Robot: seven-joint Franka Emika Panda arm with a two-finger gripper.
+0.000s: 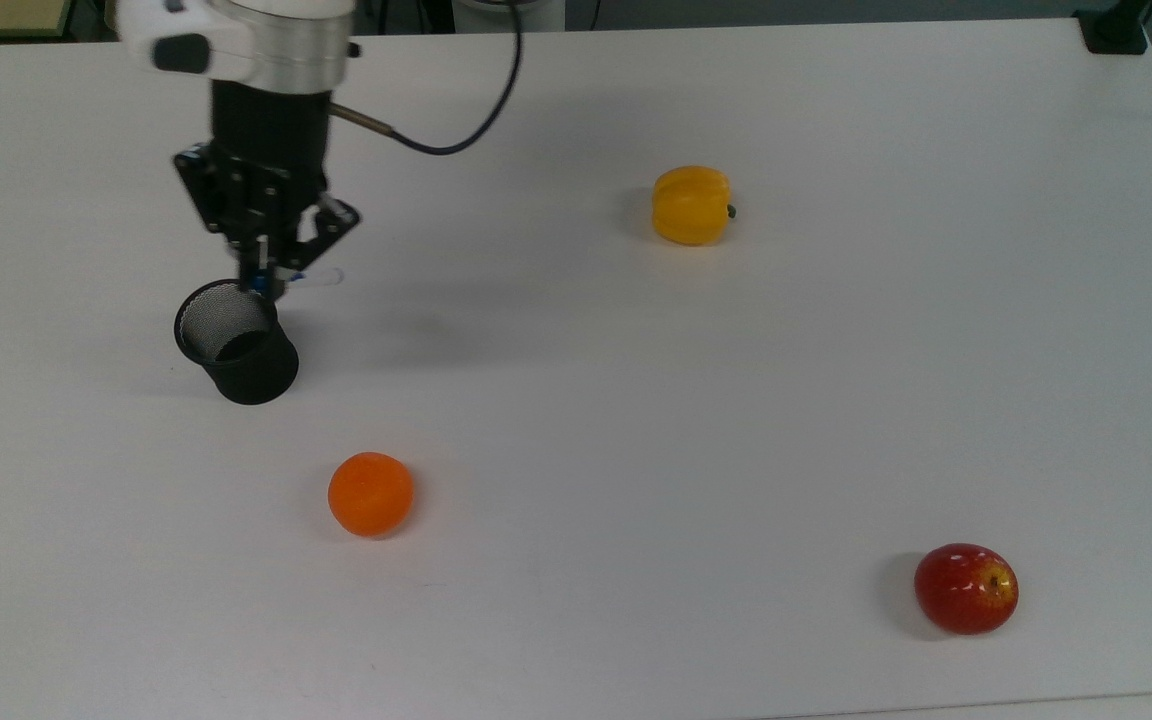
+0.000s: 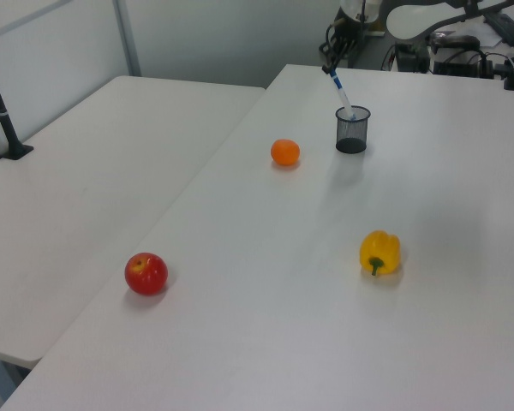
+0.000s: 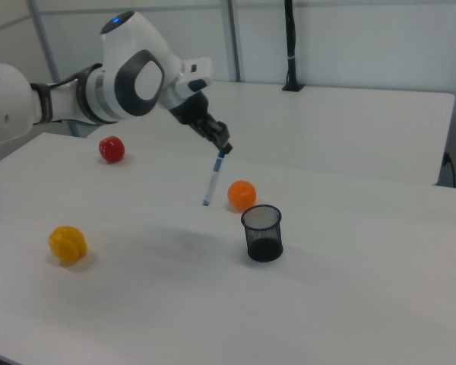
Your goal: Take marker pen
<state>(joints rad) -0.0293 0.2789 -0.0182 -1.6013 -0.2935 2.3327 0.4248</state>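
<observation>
We have a white table [image 1: 736, 420] filling most of the top view, with a second table [image 2: 86, 188] beside it on the left view's left. The robot arm [image 3: 99, 84] enters from the right view's upper left and hangs above the table. Its gripper [image 3: 223, 147] is clamped on the blue-capped end of the marker pen [image 3: 212, 179]. We see the pen hanging in the air, tilted, its lower tip clear of the cup in the right view. In the top view the gripper [image 1: 271, 283] sits at upper left, just above the cup's rim. The black mesh cup [image 1: 236, 343] stands upright, left of centre in the top view. Yellow pepper [image 1: 691, 205] is upper centre, orange [image 1: 370, 494] lower left, and red apple [image 1: 966, 588] lower right.
</observation>
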